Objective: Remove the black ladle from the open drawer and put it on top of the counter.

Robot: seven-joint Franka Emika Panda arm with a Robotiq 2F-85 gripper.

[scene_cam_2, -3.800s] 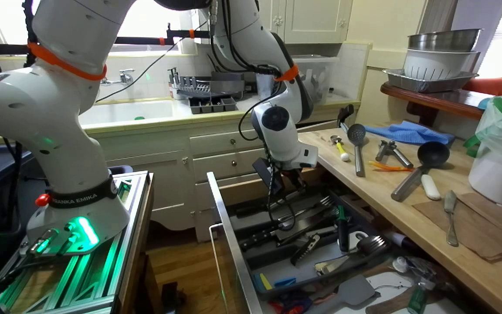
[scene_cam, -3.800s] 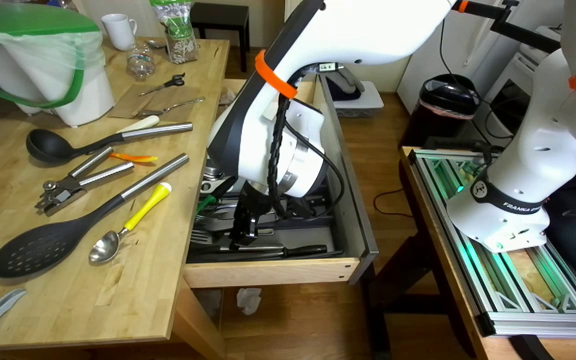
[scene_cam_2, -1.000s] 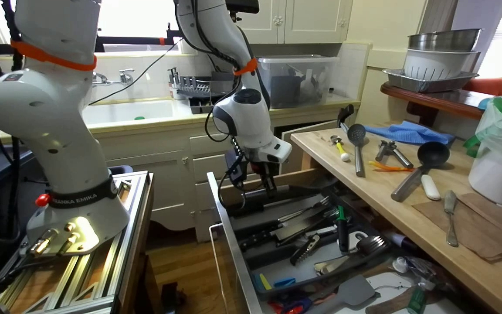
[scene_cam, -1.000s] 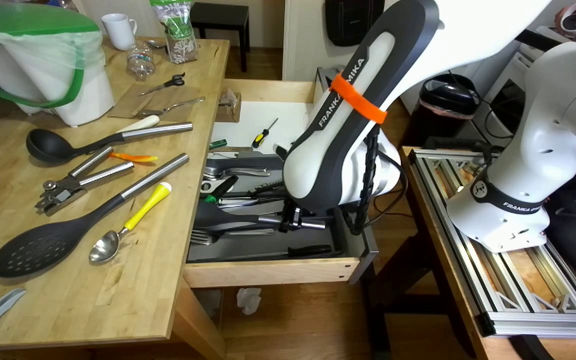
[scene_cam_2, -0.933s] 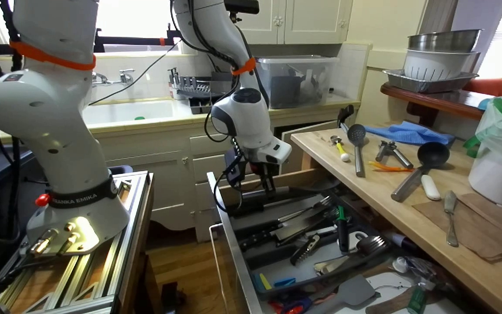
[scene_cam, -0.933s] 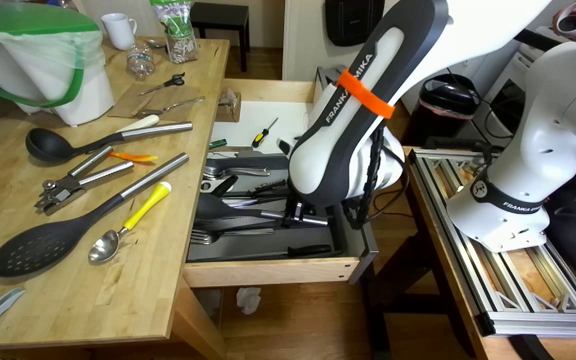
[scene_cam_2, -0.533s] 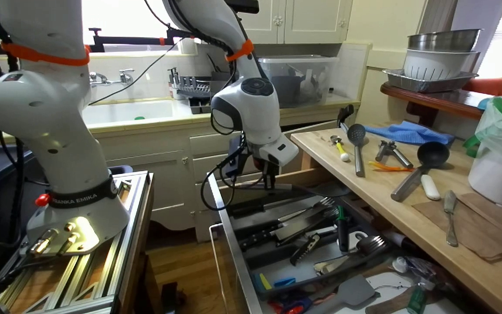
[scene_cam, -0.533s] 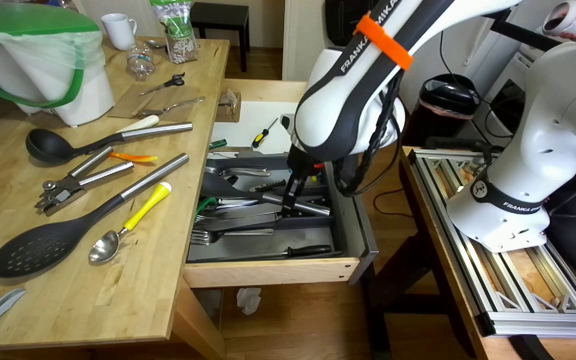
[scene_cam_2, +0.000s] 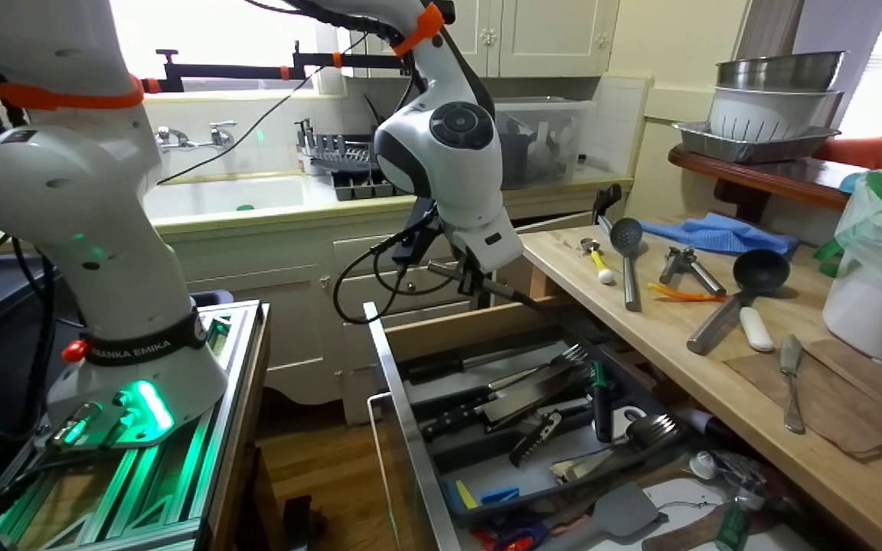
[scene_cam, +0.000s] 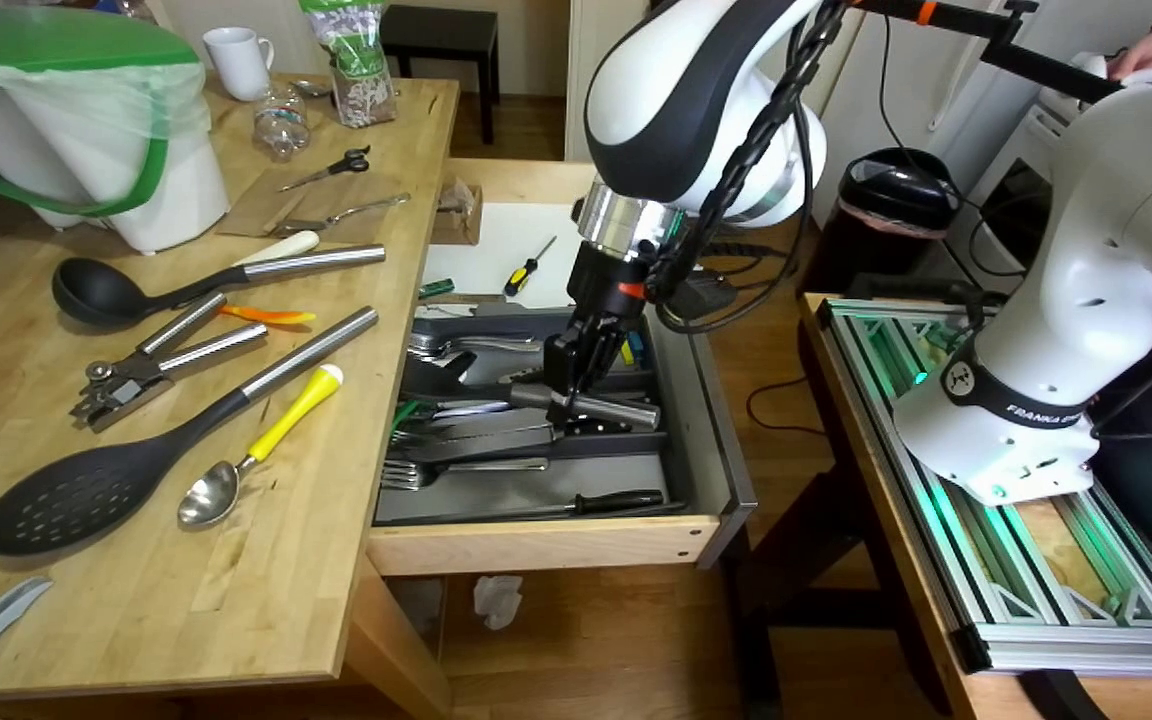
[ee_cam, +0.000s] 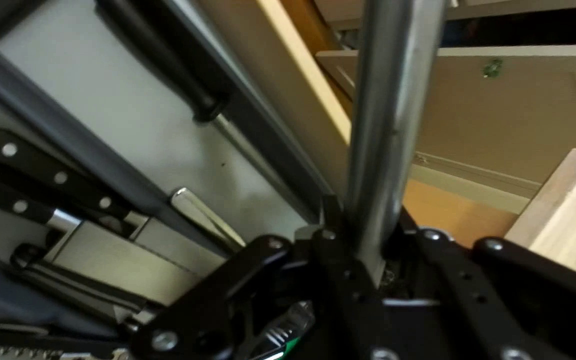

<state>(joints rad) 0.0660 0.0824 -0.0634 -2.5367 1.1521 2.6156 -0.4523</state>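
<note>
My gripper (scene_cam: 564, 390) is shut on the steel handle of the black ladle (scene_cam: 486, 393). In an exterior view the ladle (scene_cam_2: 521, 298) hangs above the open drawer (scene_cam_2: 441, 333), tilted, with the handle end up and the dark bowl lower toward the counter side. The bowl is hard to make out against the dark tray. In the wrist view the handle of the ladle (ee_cam: 393, 100) stands between the fingers of the gripper (ee_cam: 370, 220). The light-wood counter (scene_cam: 236, 610) is beside the drawer; it also shows in the exterior view (scene_cam_2: 563, 237).
On the counter lie another black ladle (scene_cam: 101, 290), a slotted spoon (scene_cam: 86, 490), a can opener (scene_cam: 136, 380) and a yellow-handled scoop (scene_cam: 286, 415). A white bin (scene_cam: 166, 190) stands farther back. The drawer's grey tray (scene_cam: 556, 480) holds knives and forks.
My gripper, down in the drawer 3.8 s ago, is now raised, shut on the ladle. Over the last second it lifted the ladle, whose handle end tilted upward. The arm's wrist moved up.
</note>
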